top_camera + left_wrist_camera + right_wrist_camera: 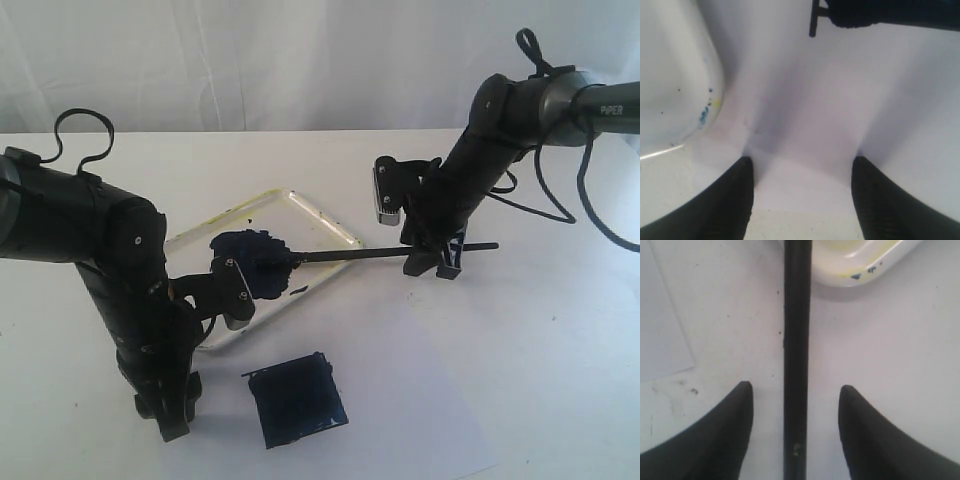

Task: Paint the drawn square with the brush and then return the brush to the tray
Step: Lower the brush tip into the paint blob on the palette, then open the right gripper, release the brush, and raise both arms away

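Observation:
The brush [390,256] lies with its dark tip in the paint blob [255,262] of the white tray [322,212], its handle reaching right over the rim. My right gripper [440,264] straddles the handle and is open. In the right wrist view the brush [797,330] runs between the fingers of the right gripper [795,388] with white gaps on both sides. The drawn square [297,400] is filled dark blue-black, in front of the tray. My left gripper [170,418] stands open and empty at the front left, and the left wrist view shows bare white surface between the fingers of the left gripper [802,161].
The tray's stained rim [860,265] shows in the right wrist view, its rounded corner [685,100] in the left wrist view. A sheet of white paper [660,325] lies beside the handle. A white backdrop closes the far side of the table.

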{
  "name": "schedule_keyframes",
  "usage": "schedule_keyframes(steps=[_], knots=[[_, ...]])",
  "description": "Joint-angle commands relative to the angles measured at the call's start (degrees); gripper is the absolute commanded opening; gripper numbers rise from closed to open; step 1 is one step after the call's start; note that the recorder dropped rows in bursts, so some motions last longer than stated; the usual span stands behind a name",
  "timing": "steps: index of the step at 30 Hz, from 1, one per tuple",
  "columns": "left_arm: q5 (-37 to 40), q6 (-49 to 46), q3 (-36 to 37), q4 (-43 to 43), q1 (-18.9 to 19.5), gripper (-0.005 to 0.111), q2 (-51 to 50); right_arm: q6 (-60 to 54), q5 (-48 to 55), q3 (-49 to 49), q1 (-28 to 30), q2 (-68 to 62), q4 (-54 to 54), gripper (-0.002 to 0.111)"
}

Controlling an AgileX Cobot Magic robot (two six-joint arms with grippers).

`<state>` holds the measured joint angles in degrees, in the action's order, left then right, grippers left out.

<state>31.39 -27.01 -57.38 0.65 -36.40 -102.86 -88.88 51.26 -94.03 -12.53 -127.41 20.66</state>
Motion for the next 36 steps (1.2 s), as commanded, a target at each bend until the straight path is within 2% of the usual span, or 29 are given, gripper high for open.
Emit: schedule_keyframes(steps=[1, 13, 24, 32, 34, 36], knots=[[0.6, 0.1, 0.7, -0.6, -0.3, 0.062, -0.6, 1.1, 0.1, 0.2, 0.6, 1.7, 0.5, 0.051], [0.5, 0.1, 0.2, 0.5, -0.3, 0.062, -0.4, 10.0, 4.3, 0.2, 0.6, 9.0, 0.4, 0.050], [13.7, 0.1, -7.7, 1.6, -0.3, 0.062, -0.4, 13.4, 8.1, 0.2, 0.6, 10.8, 0.1, 0.046], [27.3, 0.9, -14.7, 2.4, -0.3, 0.061, -0.4, 17.7, 10.8, 0.2, 0.6, 10.8, 0.1, 0.043], [29.7, 3.5, -17.1, 2.4, -0.3, 0.055, -0.2, 20.3, 12.0, 0.2, 0.6, 10.9, -0.3, 0.036], [31.1, 5.1, -19.1, 2.8, -0.3, 0.041, 0.5, 24.0, 12.1, 0.2, 0.6, 11.3, -2.0, 0.029]])
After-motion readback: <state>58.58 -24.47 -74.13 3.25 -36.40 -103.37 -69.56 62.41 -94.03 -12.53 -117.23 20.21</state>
